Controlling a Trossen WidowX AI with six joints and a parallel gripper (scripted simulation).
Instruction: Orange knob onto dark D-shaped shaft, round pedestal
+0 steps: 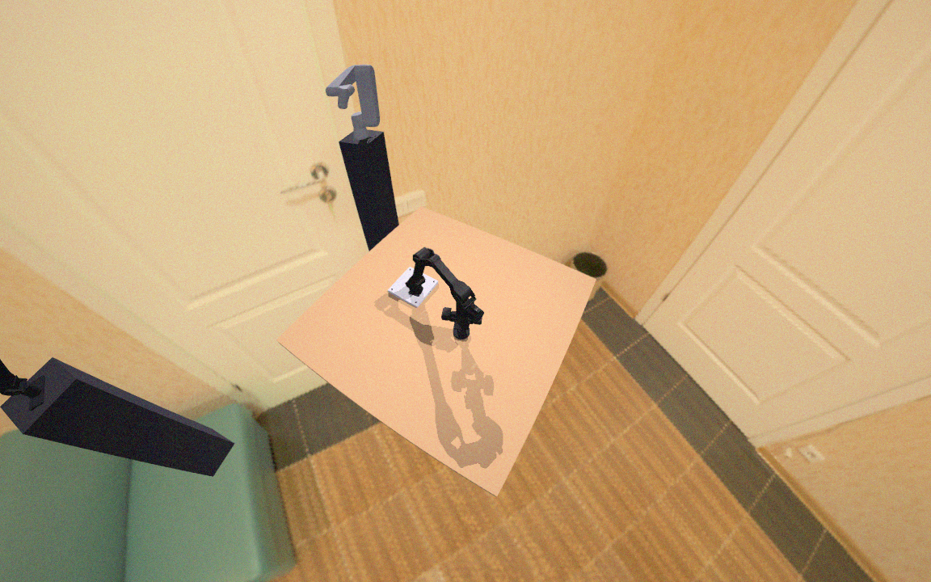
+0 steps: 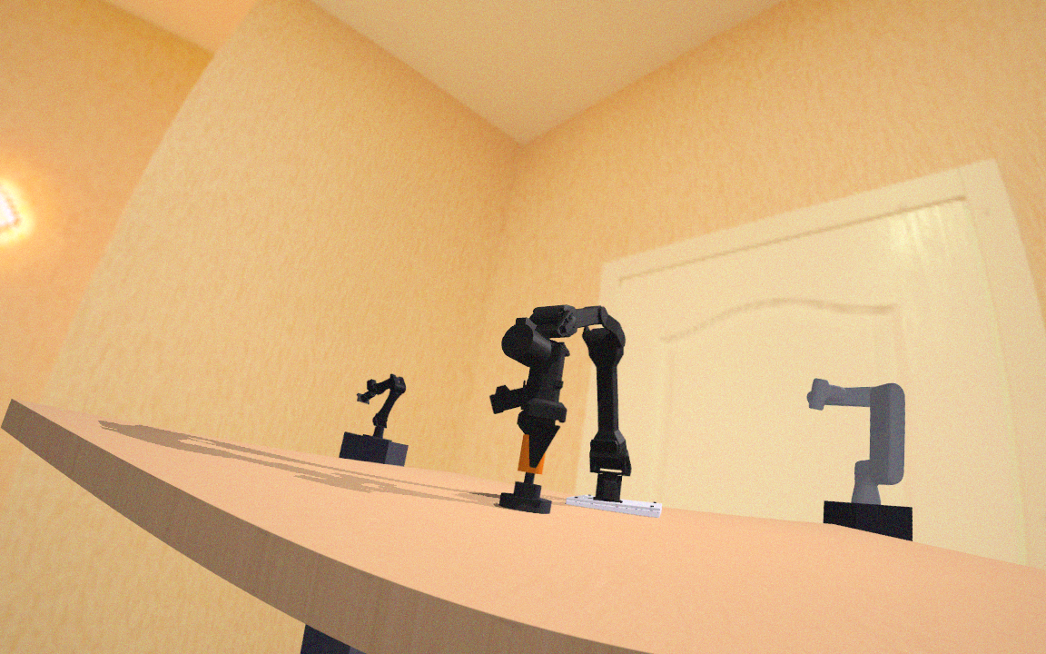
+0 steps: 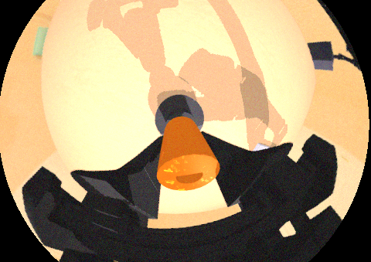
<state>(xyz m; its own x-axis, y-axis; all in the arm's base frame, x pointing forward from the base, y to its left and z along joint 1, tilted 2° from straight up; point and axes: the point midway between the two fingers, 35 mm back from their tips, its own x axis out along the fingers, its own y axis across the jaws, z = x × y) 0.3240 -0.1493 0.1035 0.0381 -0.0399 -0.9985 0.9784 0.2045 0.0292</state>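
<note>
Orange knob, plastic-looking: we counted one, hidden from the top view. We saw it above the pedestal, at the shaft's upper end, with part of the shaft bare below it.
Knob's direction: its long axis stood roughly upright, in line with the shaft. One end faced up toward the wrist camera and showed a darker half-round patch; the other pointed down at the pedestal. We could not tell whether the flat sides matched.
Dark slender shaft: we counted one, rising from the pedestal.
Round dark stepped pedestal: one, standing on the tabletop.
Black two-fingered gripper: one, clamped on the knob, a finger to either side.
Black jointed working arm: one, arched over and reaching down to the knob.
White rectangular base plate: one, under the arm's foot, near the pedestal.
Pale peach tabletop: one.
Background arms: two, one grey and blocky, one black and slim, both beyond the tabletop.
</note>
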